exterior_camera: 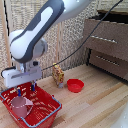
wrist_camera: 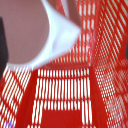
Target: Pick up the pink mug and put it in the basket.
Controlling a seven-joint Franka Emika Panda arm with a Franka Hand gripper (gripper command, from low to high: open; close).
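Observation:
The red basket (exterior_camera: 47, 102) with lattice sides stands at the exterior view's lower left. Its lattice floor and walls fill the wrist view (wrist_camera: 65, 95). The pale pink mug (exterior_camera: 20, 105) is inside the basket, low near its floor. In the wrist view the mug (wrist_camera: 30, 30) looms close, pink outside with a white rim, beside one dark finger (wrist_camera: 2, 45). My gripper (exterior_camera: 25, 90) hangs just above the mug, within the basket's rim. Its blue-tipped fingers stand apart, and the mug sits below them, off toward one finger. The gripper looks open.
A shallow red bowl (exterior_camera: 75, 85) lies on the wooden table at the basket's right in the exterior view. A small patterned box (exterior_camera: 58, 75) stands at its left. A dark wooden dresser (exterior_camera: 107, 45) stands at the back right. A black cable hangs from the arm.

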